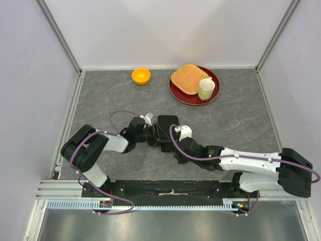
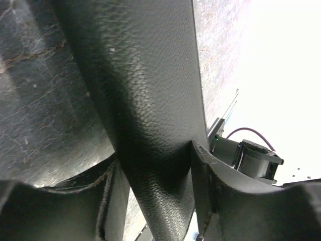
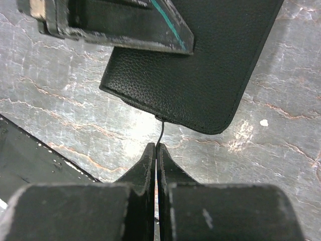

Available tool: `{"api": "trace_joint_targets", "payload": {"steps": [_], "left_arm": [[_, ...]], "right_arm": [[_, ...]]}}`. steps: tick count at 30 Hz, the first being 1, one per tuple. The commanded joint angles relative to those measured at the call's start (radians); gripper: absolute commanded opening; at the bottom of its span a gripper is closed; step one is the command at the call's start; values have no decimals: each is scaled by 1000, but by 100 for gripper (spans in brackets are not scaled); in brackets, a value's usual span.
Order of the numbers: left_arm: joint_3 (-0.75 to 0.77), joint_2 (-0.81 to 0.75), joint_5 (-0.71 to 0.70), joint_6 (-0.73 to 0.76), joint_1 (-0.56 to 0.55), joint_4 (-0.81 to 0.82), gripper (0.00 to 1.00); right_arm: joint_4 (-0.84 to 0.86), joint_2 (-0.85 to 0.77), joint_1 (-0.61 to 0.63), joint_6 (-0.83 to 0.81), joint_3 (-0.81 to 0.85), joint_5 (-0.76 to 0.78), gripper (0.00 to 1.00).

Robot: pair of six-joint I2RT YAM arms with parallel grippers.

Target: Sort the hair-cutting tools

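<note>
The black zip case (image 1: 168,125) is held up over the middle of the table. My left gripper (image 1: 154,134) grips the case's left edge; in the left wrist view its fingers (image 2: 210,186) clamp a fold of the grained black case (image 2: 145,100). My right gripper (image 3: 156,146) is shut on the thin black zipper pull (image 3: 160,133) that hangs from the case's near edge (image 3: 200,75); in the top view it (image 1: 175,144) sits at the case's near side. No scissors or combs are in view.
An orange bowl (image 1: 141,76) stands at the back. A dark red plate (image 1: 175,93) at the back right holds a tan woven piece (image 1: 188,78) and a pale green mug (image 1: 206,89). Walls enclose the table on three sides.
</note>
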Motion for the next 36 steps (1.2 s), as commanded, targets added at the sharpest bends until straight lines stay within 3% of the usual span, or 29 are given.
{"api": "trace_joint_targets", "payload": {"steps": [1,6,12,27,36], "left_arm": [[58,15,-11,16,-3,-11,47],[79,-14,-23,26,-3,-24,30],[124,-100,-41,66,-3,-99,3],[303,-525,-202,218,-3,-570,2],[357,-665,-256,232,-3,-673,2]], "right_arm": [[79,-47,2,-6,-32,-35,0],[166,-53,2,5,-121,-91,0],[153,-81,4,36,-164,-22,0],[57,-276,4,-55,-46,191,0],[25,-351,4,-121,3,270,0]]}}
